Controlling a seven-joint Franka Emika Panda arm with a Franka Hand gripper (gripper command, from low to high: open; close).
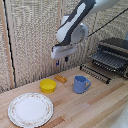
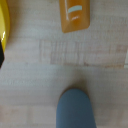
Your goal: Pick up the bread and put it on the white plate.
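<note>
Taking the blue cup (image 1: 80, 84) as the landmark, the white dish (image 1: 30, 109) lies farthest toward the exterior view's left of it, nearer the camera on the wooden table (image 1: 100, 107), with a faint reddish band round its rim. Next comes the yellow bowl (image 1: 48, 85), well to the exterior view's left of the cup and beyond the dish. The loaf (image 1: 61, 78), a small orange-brown block, lies flat on the wood between the bowl and the cup, a little farther back than both and touching neither. Above the loaf, clear of the table, hangs the gripper (image 1: 62, 60), its short blue-tipped fingers pointing down with a wide gap between them and nothing in them. To the exterior view's right of the cup, farther back, stands a toaster oven (image 1: 110, 56).

In the wrist view the loaf (image 2: 75, 15) shows a pale mark on its top, the bowl's edge (image 2: 3, 27) beside it, and the blue cup's side in front.
</note>
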